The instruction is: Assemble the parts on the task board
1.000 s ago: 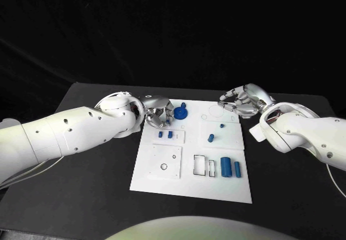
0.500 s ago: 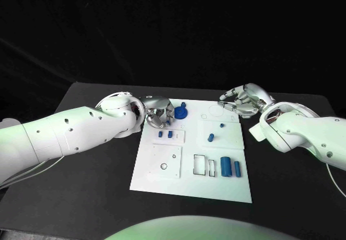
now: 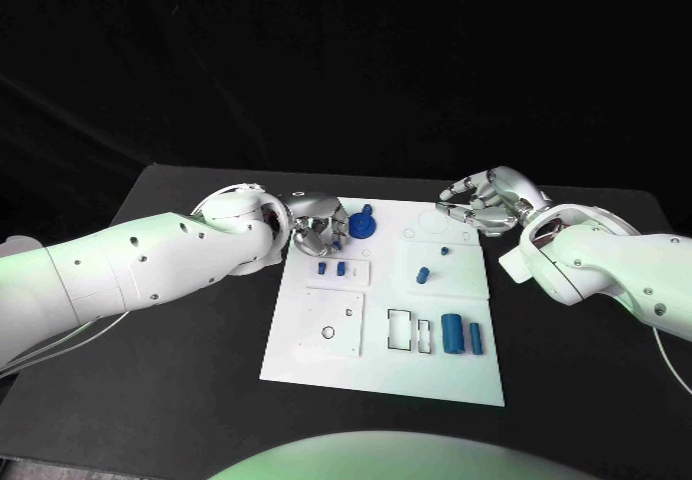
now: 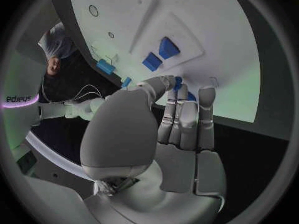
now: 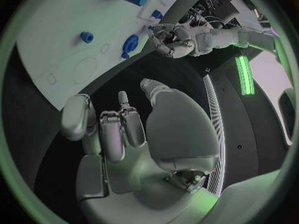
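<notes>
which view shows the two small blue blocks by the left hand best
The left wrist view: the two small blue blocks sit large and unobstructed just beyond the left hand. The head view shows them tiny; in the right wrist view I cannot make them out.

Counted: 1 task board [image 3: 387,368]; 7 blue parts [image 3: 451,333] visible on it, incl. 1 round disc part [image 3: 361,226]; 2 hands – left hand [image 3: 317,228], right hand [image 3: 483,204].

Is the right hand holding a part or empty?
Empty: the right hand hovers off the task board, fingers curled on nothing.
</notes>
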You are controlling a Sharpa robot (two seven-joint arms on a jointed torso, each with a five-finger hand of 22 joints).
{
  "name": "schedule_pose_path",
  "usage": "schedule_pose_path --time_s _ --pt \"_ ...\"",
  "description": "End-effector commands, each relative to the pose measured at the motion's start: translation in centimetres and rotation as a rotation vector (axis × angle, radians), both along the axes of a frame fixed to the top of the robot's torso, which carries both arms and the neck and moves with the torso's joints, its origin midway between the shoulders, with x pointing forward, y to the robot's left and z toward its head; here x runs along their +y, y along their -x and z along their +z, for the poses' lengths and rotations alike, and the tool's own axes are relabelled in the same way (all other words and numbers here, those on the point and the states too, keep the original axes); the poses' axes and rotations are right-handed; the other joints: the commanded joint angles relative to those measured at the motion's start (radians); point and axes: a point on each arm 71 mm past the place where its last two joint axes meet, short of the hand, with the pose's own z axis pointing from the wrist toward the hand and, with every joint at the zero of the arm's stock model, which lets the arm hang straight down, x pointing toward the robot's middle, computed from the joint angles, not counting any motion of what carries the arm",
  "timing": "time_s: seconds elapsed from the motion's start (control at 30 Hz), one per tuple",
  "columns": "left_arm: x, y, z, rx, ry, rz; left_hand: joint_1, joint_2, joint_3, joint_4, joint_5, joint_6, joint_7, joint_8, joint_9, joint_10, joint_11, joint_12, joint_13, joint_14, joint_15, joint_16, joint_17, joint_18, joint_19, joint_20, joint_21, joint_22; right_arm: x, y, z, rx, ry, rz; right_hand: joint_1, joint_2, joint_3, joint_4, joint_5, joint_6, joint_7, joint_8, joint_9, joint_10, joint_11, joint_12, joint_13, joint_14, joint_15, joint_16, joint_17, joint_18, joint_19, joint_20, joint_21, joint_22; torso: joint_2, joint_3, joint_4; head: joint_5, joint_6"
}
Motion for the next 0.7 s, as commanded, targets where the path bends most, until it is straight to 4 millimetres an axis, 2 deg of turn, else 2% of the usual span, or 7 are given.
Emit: schedule_pose_path --time_s 0.03,0.7 --pt "-0.32 0.14 -0.26 0.023 -0.005 -0.017 -0.003 0.006 -0.008 0.0 -0.002 0.001 0.005 -0.004 0.001 0.019 -0.013 -0.004 0.0 0.002 0.003 -0.003 0.0 -0.02 -0.002 0.002 -0.006 -0.002 0.09 0.02 0.02 -0.006 0.0 0.007 0.004 0.009 0.001 0.006 0.003 -0.006 -0.001 0.004 -0.002 -0.007 0.0 -0.005 0.08 0.071 0.0 -0.006 0.12 0.02 -0.006 -0.001 -0.006 0.0 0.0 0.0001 -0.0001 0.001 0.0" --pt "-0.63 0.22 -0.62 0.031 0.0 -0.027 -0.004 0.011 -0.011 0.001 -0.006 0.008 0.001 -0.005 0.004 0.026 -0.016 -0.006 0.0 0.006 0.001 0.0 0.005 -0.021 0.005 0.004 -0.005 0.003 0.07 0.01 0.0 -0.006 0.0 0.007 0.004 0.009 0.001 0.006 0.003 -0.006 -0.001 0.004 -0.002 -0.007 0.0 -0.005 0.08 0.071 0.0 -0.006 0.12 0.02 -0.006 -0.001 -0.006 0.0 0.001 0.0001 -0.0001 -0.002 -0.002"
